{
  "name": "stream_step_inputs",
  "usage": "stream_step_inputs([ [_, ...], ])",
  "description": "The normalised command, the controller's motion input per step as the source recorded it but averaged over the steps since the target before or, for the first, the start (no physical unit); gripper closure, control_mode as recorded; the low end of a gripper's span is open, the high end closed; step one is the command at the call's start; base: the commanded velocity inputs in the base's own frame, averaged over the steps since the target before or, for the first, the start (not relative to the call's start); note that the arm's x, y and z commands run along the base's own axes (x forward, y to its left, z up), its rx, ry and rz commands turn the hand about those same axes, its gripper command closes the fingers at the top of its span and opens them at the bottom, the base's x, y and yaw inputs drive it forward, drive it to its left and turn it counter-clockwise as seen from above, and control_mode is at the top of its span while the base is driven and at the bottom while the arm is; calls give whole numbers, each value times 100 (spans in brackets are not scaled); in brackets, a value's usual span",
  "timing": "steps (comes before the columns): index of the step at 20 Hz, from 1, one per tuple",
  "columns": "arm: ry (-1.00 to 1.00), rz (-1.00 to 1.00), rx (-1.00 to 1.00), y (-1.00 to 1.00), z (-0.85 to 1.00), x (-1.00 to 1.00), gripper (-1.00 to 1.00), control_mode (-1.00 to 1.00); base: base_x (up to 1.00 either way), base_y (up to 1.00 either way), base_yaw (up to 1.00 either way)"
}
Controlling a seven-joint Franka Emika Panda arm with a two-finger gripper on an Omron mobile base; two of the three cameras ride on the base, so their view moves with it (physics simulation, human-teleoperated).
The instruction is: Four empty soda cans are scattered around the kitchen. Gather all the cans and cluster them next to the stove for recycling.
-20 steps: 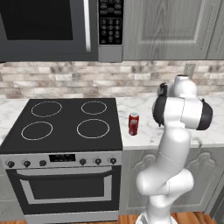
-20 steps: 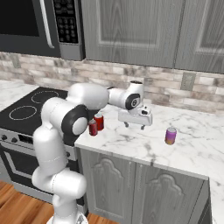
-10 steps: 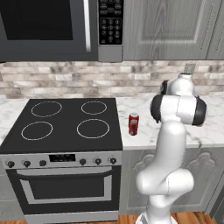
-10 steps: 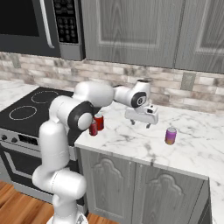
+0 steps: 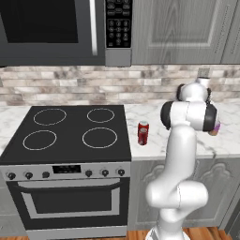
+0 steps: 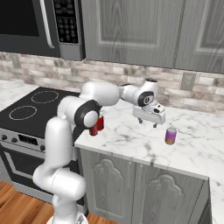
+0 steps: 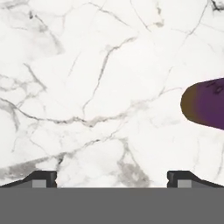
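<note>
Just ahead of our two-finger gripper [image 6: 149,121], off to one side, stands a small purple and orange can [image 6: 170,136] on the white marble counter [image 6: 131,140]. Fingers are spread apart with nothing between them. We'd centre over that can before dropping, so both pads meet its sides squarely. Well behind us a red soda can [image 5: 143,133] already sits just beside the black-topped steel stove [image 5: 70,136].

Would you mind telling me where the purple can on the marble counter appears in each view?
Left base view: purple can at right, mostly hidden behind the arm.
Right base view: right of centre, standing beside the tool.
Hand view: at the right edge.
Shared landmark: the marble counter.
</note>
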Motion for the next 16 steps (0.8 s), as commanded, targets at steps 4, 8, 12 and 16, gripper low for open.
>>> stream_step_inputs([
  [4,0,-6,-1,-33,-1,11,-100,-100,0,0,0],
  [8,0,-4,0,-32,0,3,-100,-100,0,0,0],
  [12,-1,-4,0,-17,0,0,-100,-100,0,0,0],
  [16,-3,-3,0,-17,0,0,-100,-100,0,0,0],
])
